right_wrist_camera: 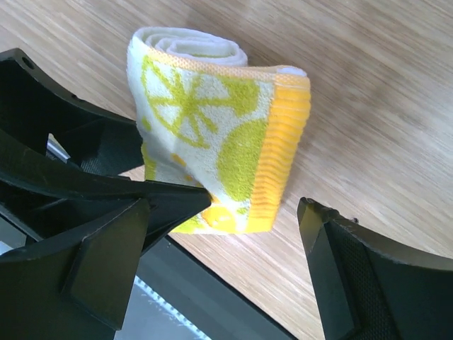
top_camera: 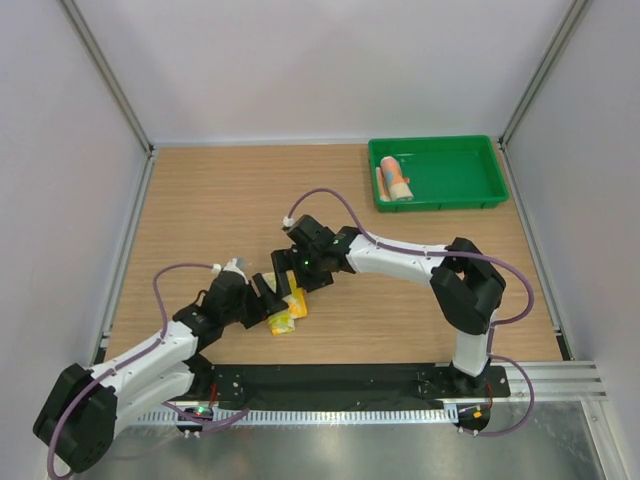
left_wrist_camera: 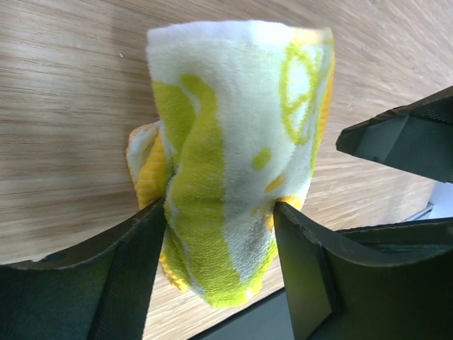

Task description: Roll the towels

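Observation:
The yellow towel [top_camera: 285, 318], patterned in white and green, lies as a short roll on the wooden table near the front edge. My left gripper [top_camera: 276, 302] has the roll's near end between its fingers; in the left wrist view both pads of the left gripper [left_wrist_camera: 221, 212] press into the yellow towel [left_wrist_camera: 233, 106], which bulges above them. My right gripper [top_camera: 299, 286] hovers over the same roll from the far side. In the right wrist view the right gripper [right_wrist_camera: 255, 205] stands open around the orange-edged end of the yellow towel [right_wrist_camera: 205, 106]. A second rolled towel [top_camera: 396, 182], light blue and orange-pink, lies in the green tray.
The green tray [top_camera: 450, 146] stands at the back right of the table. A black base strip [top_camera: 340, 378] runs along the table's front edge just below the roll. Grey walls close in the left, right and back sides.

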Motion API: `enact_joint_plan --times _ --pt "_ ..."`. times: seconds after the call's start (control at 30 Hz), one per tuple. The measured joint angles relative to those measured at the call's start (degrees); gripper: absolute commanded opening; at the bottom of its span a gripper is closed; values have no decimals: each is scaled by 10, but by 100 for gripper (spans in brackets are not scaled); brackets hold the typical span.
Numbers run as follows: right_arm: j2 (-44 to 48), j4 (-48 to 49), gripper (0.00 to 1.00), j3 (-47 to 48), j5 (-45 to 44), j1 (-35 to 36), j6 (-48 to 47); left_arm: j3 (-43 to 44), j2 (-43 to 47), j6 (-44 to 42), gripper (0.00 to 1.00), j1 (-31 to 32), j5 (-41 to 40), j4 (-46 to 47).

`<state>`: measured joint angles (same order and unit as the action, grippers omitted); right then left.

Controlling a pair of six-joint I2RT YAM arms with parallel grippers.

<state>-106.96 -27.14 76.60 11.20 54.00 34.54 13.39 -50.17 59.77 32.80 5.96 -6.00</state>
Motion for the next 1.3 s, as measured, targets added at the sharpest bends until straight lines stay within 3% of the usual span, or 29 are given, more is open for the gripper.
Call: enact_joint_plan --times 0.3,0.7,1.0,1.3 --pt "11 -60 93 -18 -112 -12 -4 40 47 -34 87 16 16 -69" --pt "73 -84 93 -25 -140 -30 -1 94 97 -50 89 16 1 -164" --pt "90 -79 91 -19 -114 23 -1 223 158 -65 90 16 -103 -308" --pt "-10 -87 95 65 -126 87 -3 319 213 -69 92 16 -206 -421"
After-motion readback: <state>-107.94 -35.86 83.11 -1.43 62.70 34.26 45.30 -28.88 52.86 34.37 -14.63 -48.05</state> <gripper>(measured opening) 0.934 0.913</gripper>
